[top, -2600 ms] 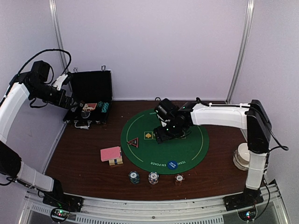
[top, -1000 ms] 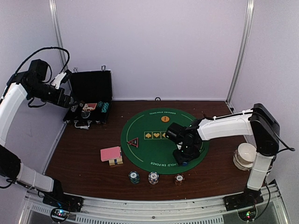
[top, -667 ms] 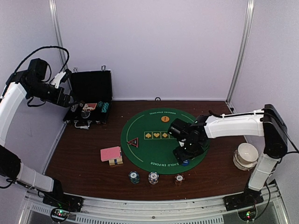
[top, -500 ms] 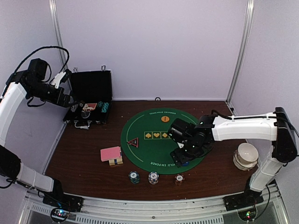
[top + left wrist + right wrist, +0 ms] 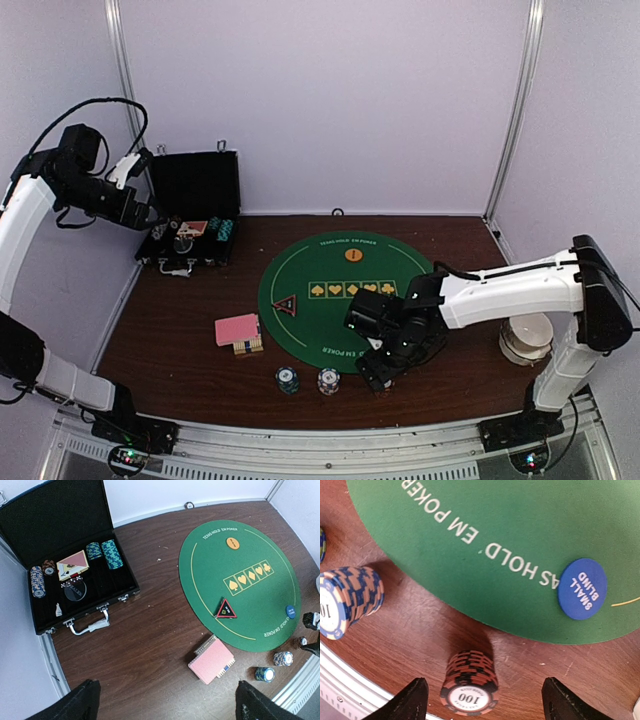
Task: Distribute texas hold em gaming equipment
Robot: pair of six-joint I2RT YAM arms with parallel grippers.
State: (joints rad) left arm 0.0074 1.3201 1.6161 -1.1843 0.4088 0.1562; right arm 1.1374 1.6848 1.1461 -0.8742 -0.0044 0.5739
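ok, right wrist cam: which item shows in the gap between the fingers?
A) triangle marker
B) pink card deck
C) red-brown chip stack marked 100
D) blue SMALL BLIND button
C: the red-brown chip stack marked 100 stands on the bare wood table, framed by the two open fingers, while the blue button lies off to one side on the green mat.
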